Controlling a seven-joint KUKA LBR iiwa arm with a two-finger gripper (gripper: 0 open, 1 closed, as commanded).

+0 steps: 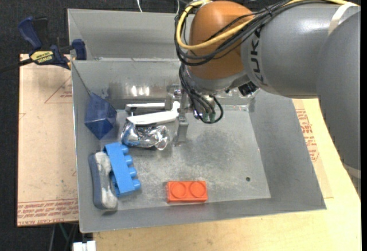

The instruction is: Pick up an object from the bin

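Your gripper (181, 122) sits low at mid-bin (229, 152); you can't tell whether it is spread or closed. A white strip (150, 116) lies against its left side, with crumpled foil (146, 136) just nearer. This looks like the grasp step: close on the strip, then lift straight up.

Crumpled shiny silver foil wad (147, 137), lying left of middle in grey metal bin (229, 152), touching white flat plastic strip (150, 118) above.

Arm (298, 49) fr. right, gripper (181, 122) pointing down
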